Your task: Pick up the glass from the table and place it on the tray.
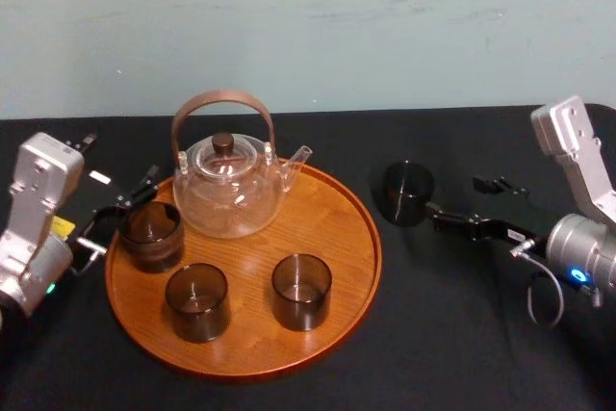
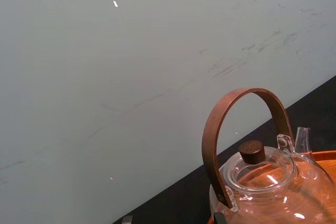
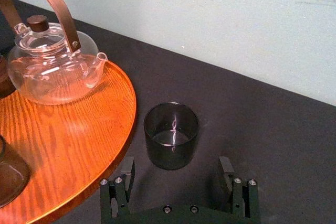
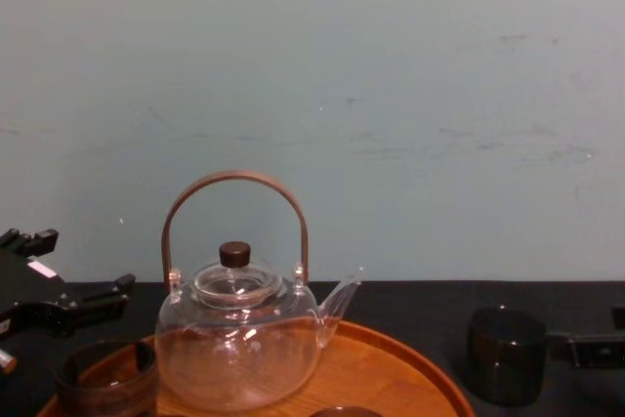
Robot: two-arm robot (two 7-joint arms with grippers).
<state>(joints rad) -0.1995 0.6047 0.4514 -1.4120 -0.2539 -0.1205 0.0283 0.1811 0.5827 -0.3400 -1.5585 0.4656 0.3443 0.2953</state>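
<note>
**Glass on the table, right claw released beside it**

Head view: the tray (image 1: 332, 214) sits centre-left on the black table (image 1: 462, 344). It carries a clear teapot (image 1: 228, 190) and three dark cups (image 1: 197, 301). The glass (image 1: 408, 194) stands upright on the cloth right of centre, just off the tray's rim. The right gripper (image 1: 454, 199) reaches in from the right edge, near the glass. The left gripper (image 1: 123, 209) is parked at the left edge by the tray's rim; its claw looks released, though the view there is poor.

Left wrist view: pale wall, with the teapot (image 2: 273, 182) at lower right.

Right wrist view: the glass (image 3: 171, 135) is at centre, with the tray (image 3: 79, 129) to the left, apart from it. The right gripper (image 3: 176, 167) is at the bottom, prongs spread wide with the glass's base just between the tips, touching neither.

Chest view: the glass (image 4: 505, 354) is at lower right, on the table beyond the tray (image 4: 391, 363). The left gripper (image 4: 68, 302) is at the left edge.
</note>
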